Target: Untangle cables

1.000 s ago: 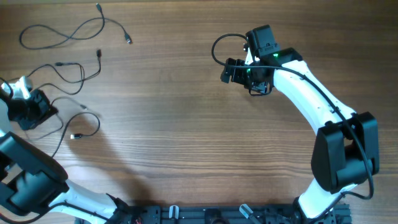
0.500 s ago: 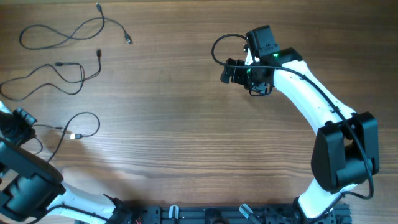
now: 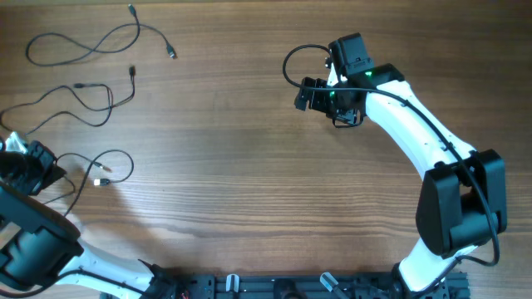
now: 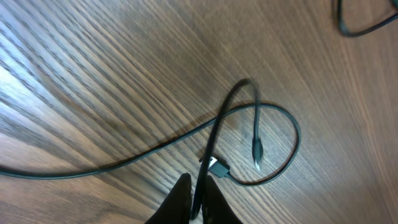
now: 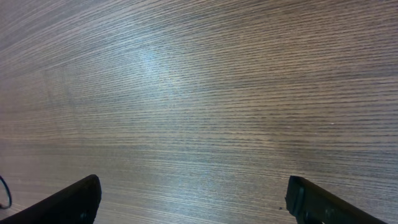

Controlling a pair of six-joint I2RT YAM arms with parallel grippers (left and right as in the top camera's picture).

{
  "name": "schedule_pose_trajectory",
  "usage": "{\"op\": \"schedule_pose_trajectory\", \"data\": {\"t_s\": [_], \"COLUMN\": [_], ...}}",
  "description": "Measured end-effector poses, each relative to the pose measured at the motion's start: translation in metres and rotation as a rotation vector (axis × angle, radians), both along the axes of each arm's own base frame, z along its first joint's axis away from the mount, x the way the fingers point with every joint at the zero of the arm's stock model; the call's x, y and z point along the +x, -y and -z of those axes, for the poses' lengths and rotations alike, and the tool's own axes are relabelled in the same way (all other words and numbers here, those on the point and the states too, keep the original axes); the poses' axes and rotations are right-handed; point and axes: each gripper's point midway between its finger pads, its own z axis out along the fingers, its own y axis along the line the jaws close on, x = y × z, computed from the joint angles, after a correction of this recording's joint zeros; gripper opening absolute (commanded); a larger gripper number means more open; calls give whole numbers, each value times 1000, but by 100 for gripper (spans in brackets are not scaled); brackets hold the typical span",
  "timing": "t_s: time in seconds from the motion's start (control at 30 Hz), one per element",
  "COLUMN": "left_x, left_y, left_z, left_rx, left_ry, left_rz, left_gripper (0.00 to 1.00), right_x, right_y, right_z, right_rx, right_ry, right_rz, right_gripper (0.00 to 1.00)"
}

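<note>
- The near cable (image 3: pixel 131 164) is being pinched by the left gripper (image 3: pixel 48 170) at the near left of the table (image 3: pixel 249 183). It is being kept in a loose loop just right of that gripper.
- In the left wrist view, this cable is being clamped between the two dark fingers (image 4: pixel 180 199), which are closed on it with no gap showing around the cord.
- Beyond the grip, the cord is crossing over its own loop. Its silvery plug (image 4: pixel 216 165) is lying on the wood just in front of the fingertips, and a dark tip (image 4: pixel 257 149) is pointing down inside the loop.
- The middle cable (image 3: pixel 110 101) is being left on the wood farther back on the left, apart from the near cable, with its curves spread out and nothing touching it.
- The far cable (image 3: pixel 136 26) is being left at the far left corner, apart from the other two, with one plug end pointing right.
- The right gripper (image 3: pixel 312 95) is being held well apart from all three cables, over bare wood at the far right of centre.
- Its jaws are being kept spread wide, with only wood grain seen between the fingertips (image 5: pixel 81 194) in the right wrist view; nothing is being gripped.
</note>
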Motion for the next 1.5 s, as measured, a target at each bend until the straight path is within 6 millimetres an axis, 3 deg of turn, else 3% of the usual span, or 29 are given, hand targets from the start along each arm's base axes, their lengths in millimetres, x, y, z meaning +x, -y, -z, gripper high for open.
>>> {"op": "schedule_pose_trajectory", "data": {"t_s": [0.13, 0.17, 0.2, 0.23, 0.27, 0.3, 0.5, 0.6, 0.7, 0.77, 0.87, 1.0, 1.47, 1.5], "left_x": [-3, -4, -5, -6, -6, -6, 4, 21, 43, 55, 69, 75, 60, 59], "left_y": [3, 3, 2, 2, 1, 1, -6, -9, -8, -7, -8, -14, -80, -83], "left_z": [4, 4, 5, 5, 5, 5, 4, 1, -6, -12, -19, -22, -13, -11], "left_rx": [-15, -14, -11, -8, -5, -4, 18, 13, -12, -29, -35, -9, 332, 341], "left_ry": [-17, -23, -28, -30, -34, -36, 9, 97, 214, 285, 363, 394, 239, 234], "left_rz": [3, 3, 5, 11, 9, 6, -20, -22, -16, -10, 5, 9, -40, -41], "left_gripper": [13, 24, 45, 73, 93, 93, 80, 75, 63, 63, 73, 72, 4, 4], "right_x": [0, 0, 0, 0, 0, 0, 0, 0, 0, 0, 0, 0, 0, 0], "right_y": [0, 0, 0, 0, 0, 0, 0, 0, 0, 0, 0, 0, 0, 0], "right_z": [0, 0, 0, 0, 0, 0, 0, 0, 0, 0, 0, 0, 0, 0], "right_rx": [0, 0, 0, 0, 0, 0, 0, 0, 0, 0, 0, 0, 3, 4], "right_ry": [0, 0, 0, 0, 0, 0, 0, -1, 0, 0, 0, 0, -2, -4], "right_rz": [0, 0, 0, 0, 0, 0, 0, 0, 0, 0, 0, 0, 7, 11], "right_gripper": [97, 97, 97, 97, 97, 97, 97, 97, 97, 97, 97, 97, 97, 97]}}
